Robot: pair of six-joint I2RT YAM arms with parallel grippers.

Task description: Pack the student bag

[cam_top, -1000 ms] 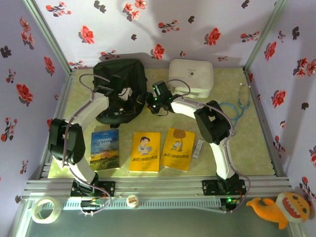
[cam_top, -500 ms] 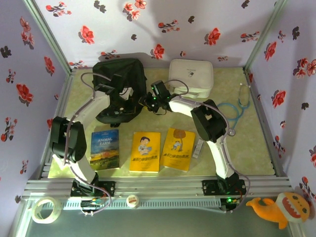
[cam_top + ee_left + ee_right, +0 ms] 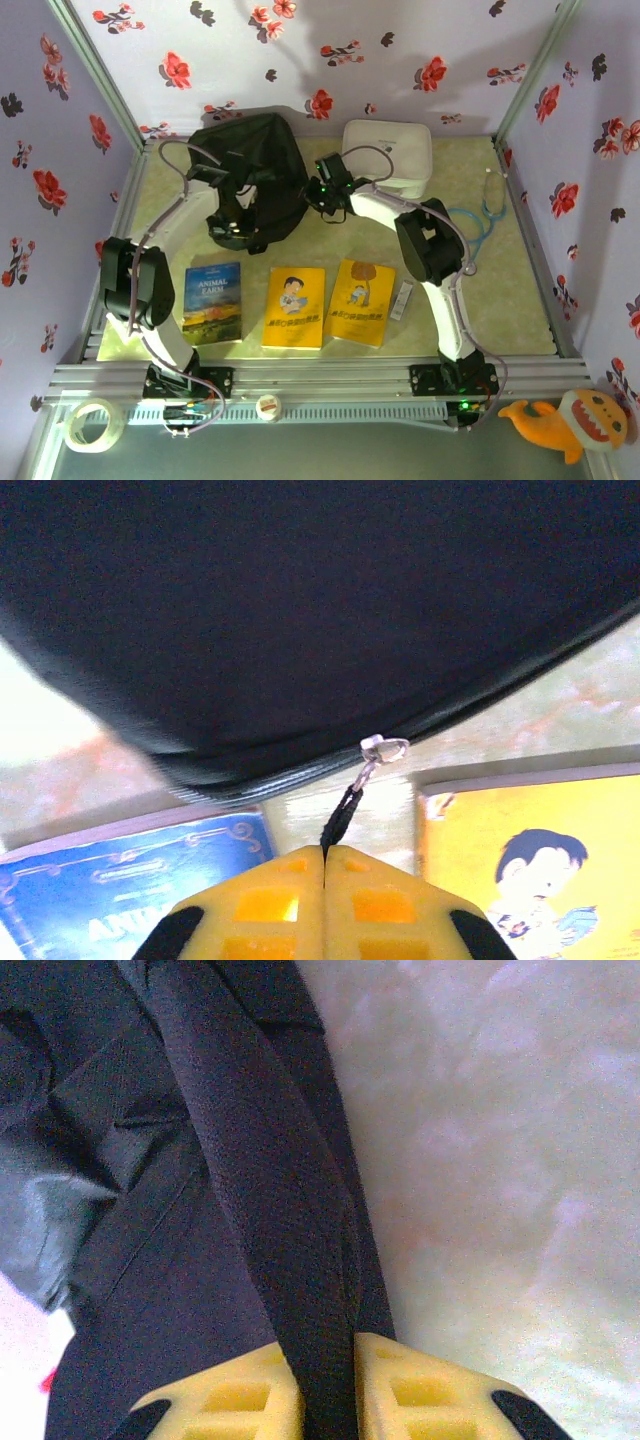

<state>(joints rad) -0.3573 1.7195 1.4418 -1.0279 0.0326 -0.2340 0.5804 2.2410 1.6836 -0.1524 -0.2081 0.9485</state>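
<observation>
1. The student bag (image 3: 255, 170) is black and slumped at the far-left of the worktop (image 3: 500, 300), close to the back wall.
2. The left gripper (image 3: 324, 852) is at the bag's near edge. Its jaws are pressed fully together, with no gap between the yellow fingers (image 3: 265, 900).
3. It pinches the black pull cord (image 3: 343, 815). The cord runs up from the fingertips to the metal zip tab (image 3: 382, 748) on the bag's zipper seam.
4. In the left wrist view the bag body is above and just beyond the gripper. The blue book (image 3: 120, 880) is below-left and a yellow book (image 3: 530, 860) below-right, both flat on the worktop.
5. The right gripper (image 3: 322, 1348) is at the bag's right side, between the bag and the white case (image 3: 388, 155).
6. Its jaws are partly open around a wide black strap (image 3: 270, 1190), with a finger at each edge of the webbing.
7. The strap runs away from the gripper over the bag's fabric. Bare worktop shows to the right of it.
8. From the top, the 2 arms reach in from either side and both grippers touch the bag.
9. 3 books lie in a row near the arm bases, just in front of the bag. The second yellow book (image 3: 361, 302) is rightmost.
10. The stethoscope (image 3: 480, 225) is on the right side of the worktop, apart from the bag.
</observation>
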